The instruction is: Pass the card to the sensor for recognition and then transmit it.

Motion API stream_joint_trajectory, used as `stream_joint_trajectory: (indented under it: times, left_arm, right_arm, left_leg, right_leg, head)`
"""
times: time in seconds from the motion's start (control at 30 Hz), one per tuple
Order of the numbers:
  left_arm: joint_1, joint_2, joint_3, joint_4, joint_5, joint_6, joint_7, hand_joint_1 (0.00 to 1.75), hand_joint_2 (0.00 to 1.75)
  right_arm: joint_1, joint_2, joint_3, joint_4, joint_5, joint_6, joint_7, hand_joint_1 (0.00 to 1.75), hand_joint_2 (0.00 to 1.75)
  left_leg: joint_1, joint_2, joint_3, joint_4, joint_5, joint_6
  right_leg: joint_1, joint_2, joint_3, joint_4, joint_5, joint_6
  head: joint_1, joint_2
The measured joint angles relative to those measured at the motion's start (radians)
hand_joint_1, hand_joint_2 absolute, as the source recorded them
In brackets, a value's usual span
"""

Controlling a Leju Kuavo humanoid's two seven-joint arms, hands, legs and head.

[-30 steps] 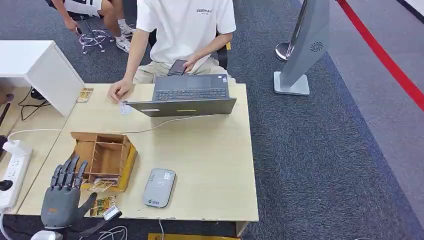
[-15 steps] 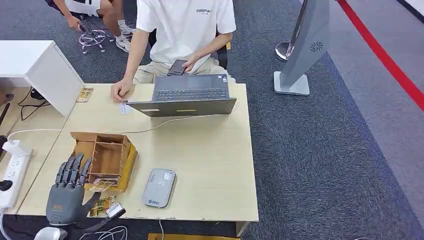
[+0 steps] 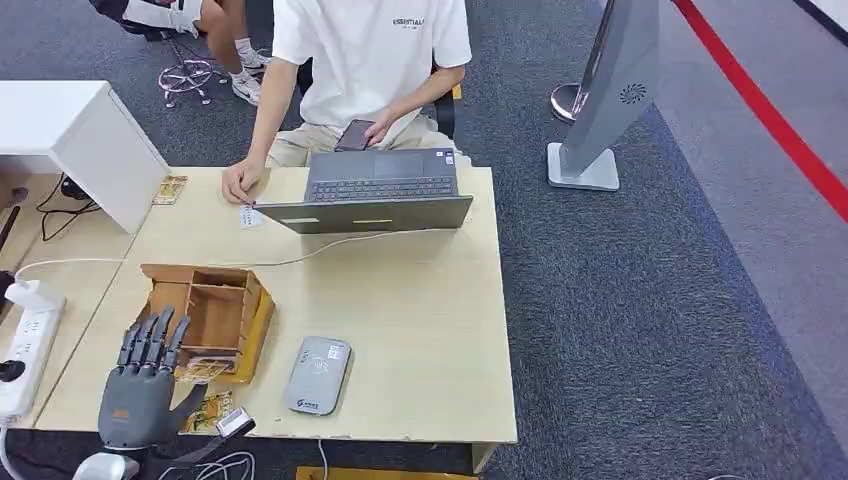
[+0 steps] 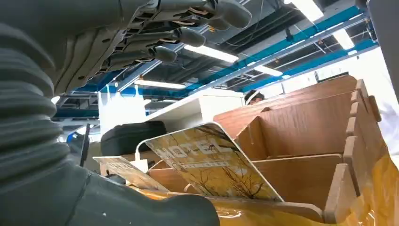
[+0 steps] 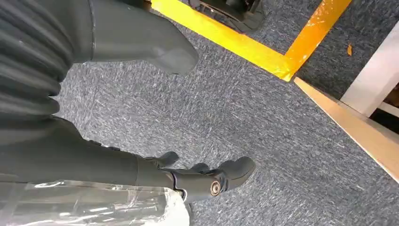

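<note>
Beside left robot hand, card tilted in wooden rack

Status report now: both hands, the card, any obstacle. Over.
Left robot hand open at wooden box, holds nothing. Right robot hand open, hanging over carpet. Hotel card leans at box front, not yet gripped. Sensor unobstructed.

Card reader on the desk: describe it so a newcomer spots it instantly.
On the light wooden desk, look at the near edge, right of the brown wooden card rack. The card reader lies flat there: a grey rounded slab, unlike the open laptop at the far edge.
</note>
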Motion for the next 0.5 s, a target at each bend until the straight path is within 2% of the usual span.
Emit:
stream_joint_trajectory:
  times: [0.13, 0.17, 0.2, 0.5]
  left_arm:
    - [0.0, 0.002, -0.003, 0.0, 0.005, 0.0, 0.0, 0.0, 1.75]
    - [0.0, 0.002, -0.003, 0.0, 0.005, 0.0, 0.0, 1.5, 1.75]
    - [0.0, 0.002, -0.003, 0.0, 0.006, 0.0, 0.0, 1.75, 1.75]
    - [-0.004, 0.026, -0.03, 0.048, 0.07, 0.0, -0.003, 1.75, 1.75]
  right_arm:
    - [0.0, 0.0, 0.001, 0.0, 0.0, 0.0, -0.002, 0.0, 1.75]
    - [0.0, 0.0, 0.001, 0.0, 0.0, 0.0, -0.003, 0.0, 1.75]
    - [0.0, 0.0, 0.001, 0.0, 0.0, -0.001, -0.003, 0.0, 1.75]
    - [0.0, 0.0, 0.002, 0.0, -0.011, -0.003, -0.006, 0.0, 1.75]
  left_leg:
    - [0.0, 0.0, 0.0, 0.0, 0.0, 0.0]
    - [0.0, 0.0, 0.0, 0.0, 0.0, 0.0]
    - [0.0, 0.0, 0.0, 0.0, 0.0, 0.0]
    - [0.0, 0.0, 0.0, 0.0, 0.0, 0.0]
  right_leg:
    - [0.0, 0.0, 0.0, 0.0, 0.0, 0.0]
    - [0.0, 0.0, 0.0, 0.0, 0.0, 0.0]
    - [0.0, 0.0, 0.0, 0.0, 0.0, 0.0]
    - [0.0, 0.0, 0.0, 0.0, 0.0, 0.0]
  head:
    - [0.0, 0.0]
    - [0.0, 0.0]
    - [0.0, 0.0]
    - [0.0, 0.0]
